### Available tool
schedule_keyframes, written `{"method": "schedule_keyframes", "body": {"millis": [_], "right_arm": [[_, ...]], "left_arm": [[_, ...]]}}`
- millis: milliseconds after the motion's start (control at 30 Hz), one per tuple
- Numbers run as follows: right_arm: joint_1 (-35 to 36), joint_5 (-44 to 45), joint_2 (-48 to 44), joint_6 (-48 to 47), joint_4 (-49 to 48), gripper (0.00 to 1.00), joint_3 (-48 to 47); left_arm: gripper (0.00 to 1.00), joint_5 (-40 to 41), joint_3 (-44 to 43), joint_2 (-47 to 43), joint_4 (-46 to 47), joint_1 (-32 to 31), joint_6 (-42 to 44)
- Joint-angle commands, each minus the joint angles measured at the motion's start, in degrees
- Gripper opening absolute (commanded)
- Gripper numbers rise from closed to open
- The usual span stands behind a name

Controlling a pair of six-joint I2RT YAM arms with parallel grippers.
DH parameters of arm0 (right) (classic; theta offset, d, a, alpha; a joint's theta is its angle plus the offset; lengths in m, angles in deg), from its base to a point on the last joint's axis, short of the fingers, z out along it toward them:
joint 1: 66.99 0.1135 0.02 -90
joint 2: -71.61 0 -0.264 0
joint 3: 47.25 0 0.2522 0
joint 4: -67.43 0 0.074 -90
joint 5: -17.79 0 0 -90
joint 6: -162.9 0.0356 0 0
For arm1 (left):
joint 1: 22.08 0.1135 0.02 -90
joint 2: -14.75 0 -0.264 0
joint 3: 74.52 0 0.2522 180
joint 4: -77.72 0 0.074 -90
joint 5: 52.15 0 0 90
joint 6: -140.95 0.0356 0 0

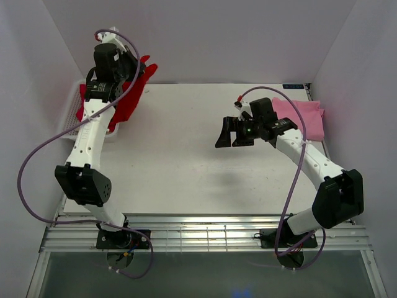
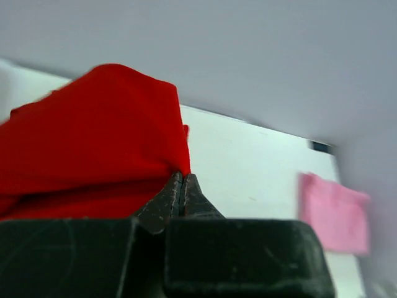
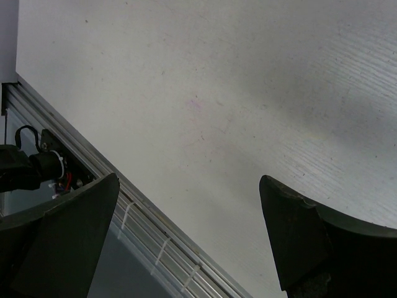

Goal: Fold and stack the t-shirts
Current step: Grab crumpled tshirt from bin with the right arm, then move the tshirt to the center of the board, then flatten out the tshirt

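- Red, soft cloth: from above, the red t-shirt [image 1: 131, 93] hangs lifted over the white mesh basket [image 1: 73, 102], far left; the pink t-shirt [image 1: 305, 117] lies folded far right on the desk [image 1: 180, 174].
- Left wrist: your left jaws pinch shut on a red fold; lift it clear before spreading.
- Right wrist: right jaws gape wide, empty, over matte desk.

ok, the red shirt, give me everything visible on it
The red shirt is plain, soft, matte bright-red cloth, bunched and creased, not folded. The shut left end effector pinches a fold of it, and the cloth drapes from there at the far left, over the white mesh basket. More red shows on the arm's other side, in the basket; whether that is the same shirt cannot be told. No sleeve or collar can be made out.
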Motion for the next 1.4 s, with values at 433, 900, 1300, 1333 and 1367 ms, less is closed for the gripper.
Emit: {"method": "schedule_keyframes", "body": {"millis": [433, 900, 1300, 1333, 1367], "right_arm": [[0.6, 0.7, -5.0, 1.8, -3.5, 0.95, 6.2], [1.1, 4.4, -9.5, 1.5, -4.1, 0.95, 11.7], [3.5, 10.2, 9.0, 3.2, -13.7, 0.64, 9.2], [3.8, 10.7, 9.6, 3.2, -13.8, 0.63, 9.0], [4.0, 10.7, 10.9, 3.3, -13.8, 0.63, 8.6]], "left_arm": [[0.09, -27.0, 22.5, -16.1, 0.8, -3.5, -1.9], [0.65, -15.3, 57.4, -29.1, 1.8, -9.5, 1.2], [0.64, -10.0, 35.2, -5.5, 9.4, -20.5, -2.4], [0.64, -9.0, 33.5, -1.9, 9.2, -21.5, -2.2], [0.64, -8.7, 31.8, -0.3, 8.9, -23.2, -1.7]]}}
